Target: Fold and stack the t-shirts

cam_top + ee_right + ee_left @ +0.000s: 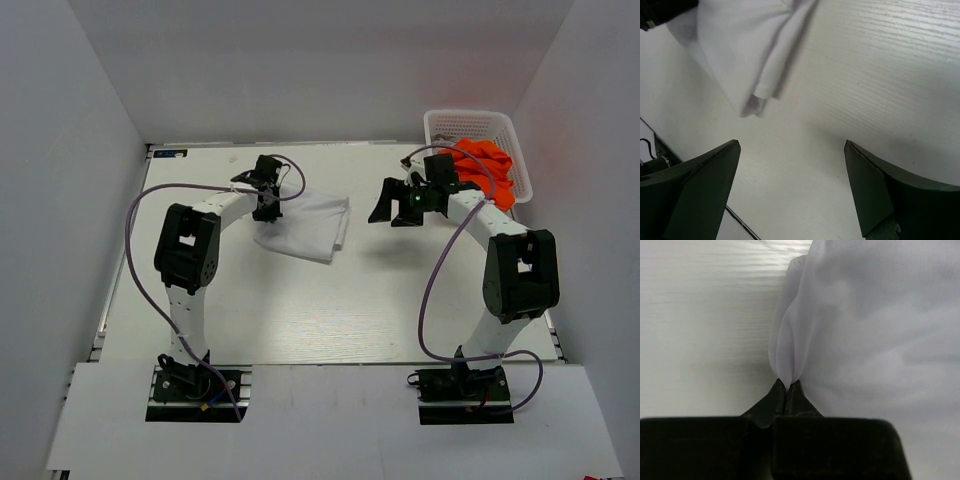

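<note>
A folded white t-shirt (308, 226) lies on the table left of centre. My left gripper (266, 206) is shut on its left edge; in the left wrist view the fingertips (787, 386) pinch a fold of the white t-shirt (870, 330). My right gripper (395, 207) is open and empty, above bare table to the right of the shirt. The right wrist view shows its two fingers (705, 185) spread wide, with the white t-shirt (747, 50) ahead of them. Orange t-shirts (486, 170) lie bunched in a white basket (470, 124) at the back right.
White walls enclose the table on the left, back and right. The table's near edge (670, 152) shows in the right wrist view. Purple cables loop off both arms.
</note>
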Motion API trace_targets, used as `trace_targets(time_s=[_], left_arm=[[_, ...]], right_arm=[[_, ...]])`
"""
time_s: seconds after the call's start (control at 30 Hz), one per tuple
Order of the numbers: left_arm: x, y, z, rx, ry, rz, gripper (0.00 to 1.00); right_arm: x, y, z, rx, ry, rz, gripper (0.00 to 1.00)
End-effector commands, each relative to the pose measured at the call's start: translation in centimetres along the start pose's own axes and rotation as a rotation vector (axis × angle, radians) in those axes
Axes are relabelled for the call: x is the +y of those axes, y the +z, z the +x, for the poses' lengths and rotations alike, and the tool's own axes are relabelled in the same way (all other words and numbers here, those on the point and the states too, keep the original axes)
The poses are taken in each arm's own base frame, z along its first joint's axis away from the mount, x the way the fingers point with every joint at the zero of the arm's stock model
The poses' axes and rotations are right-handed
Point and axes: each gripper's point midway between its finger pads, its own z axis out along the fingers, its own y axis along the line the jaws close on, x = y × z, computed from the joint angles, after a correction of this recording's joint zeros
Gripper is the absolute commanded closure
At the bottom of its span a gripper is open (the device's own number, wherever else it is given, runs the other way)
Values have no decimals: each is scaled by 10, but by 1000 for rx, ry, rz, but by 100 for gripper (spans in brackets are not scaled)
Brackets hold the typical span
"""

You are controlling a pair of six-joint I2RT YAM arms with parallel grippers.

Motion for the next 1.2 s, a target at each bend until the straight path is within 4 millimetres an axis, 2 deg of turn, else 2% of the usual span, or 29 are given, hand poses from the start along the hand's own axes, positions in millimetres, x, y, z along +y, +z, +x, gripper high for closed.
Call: trace_targets(time_s=[0.0,0.07,0.17,0.2,0.3,0.33,0.4,0.43,0.47,0.5,0.53,0.57,0.6,0.63,0.67,0.7,0.73,0.77,0.8,0.83,0.9,0.97,1.0,1.03,1.07,1.1,1.13,1.17], left_arm=[[50,-46,-50,-143,9,-209,100],[68,-60,-68,-175,22,-264,100],[104,-69,-81,-195,25,-376,100],[121,-70,-85,-200,12,-406,100],[148,-68,-99,-218,14,-448,100],[164,-73,-109,-222,-4,-476,100],[188,-68,-114,-210,4,-558,100],[205,-73,-126,-232,-12,-584,100],[213,-63,-125,-213,-6,-596,100],[219,-66,-139,-240,-17,-603,100],[235,-66,-143,-243,-40,-627,100],[242,-63,-144,-231,-37,-637,100],[249,-66,-154,-249,-53,-645,100],[258,-55,-151,-229,-51,-655,100],[270,-59,-164,-259,-78,-658,100],[276,-56,-167,-263,-88,-665,100],[282,-44,-165,-247,-82,-654,100],[293,-43,-167,-248,-89,-667,100],[297,-46,-175,-266,-99,-662,100],[296,-42,-178,-266,-86,-650,100],[310,-38,-182,-284,-95,-655,100],[314,-38,-184,-287,-76,-640,100],[316,-39,-189,-307,-82,-650,92],[316,-45,-194,-328,-86,-651,73],[319,-44,-193,-322,-66,-668,67],[323,-53,-196,-338,-77,-705,56],[325,-54,-193,-327,-79,-722,15],[326,-68,-204,-353,-87,-733,0]], right_arm=[[-4,-6,-4,-39,-19,10,10],[-6,-7,-9,-58,-19,25,10],[-7,-10,-19,-96,-24,37,10],[-7,-12,-25,-114,-31,36,10],[-4,-16,-36,-151,-51,49,10],[-10,-20,-44,-179,-41,86,10],[-12,-24,-55,-211,-37,114,10],[-14,-26,-62,-236,-39,129,10],[-15,-26,-64,-241,-36,137,10],[-17,-28,-69,-253,-31,148,10],[-19,-29,-70,-254,-29,160,10],[-23,-30,-71,-259,-27,176,10],[-24,-32,-72,-265,-22,183,10],[-28,-32,-72,-267,-14,193,10],[-31,-34,-75,-279,-10,215,10],[-35,-34,-76,-280,1,222,10],[-37,-35,-77,-285,3,225,10],[-37,-36,-81,-291,-2,225,10],[-37,-36,-81,-289,-3,225,10],[-37,-39,-85,-301,-5,226,10],[-38,-40,-87,-305,-8,227,10],[-36,-44,-89,-314,-12,229,10],[-37,-42,-88,-310,-13,227,10],[-36,-43,-89,-313,-14,228,10],[-35,-44,-89,-313,-17,226,10],[-35,-44,-88,-312,-17,219,10],[-34,-44,-85,-307,-16,219,10],[-33,-46,-85,-313,-15,217,10]])
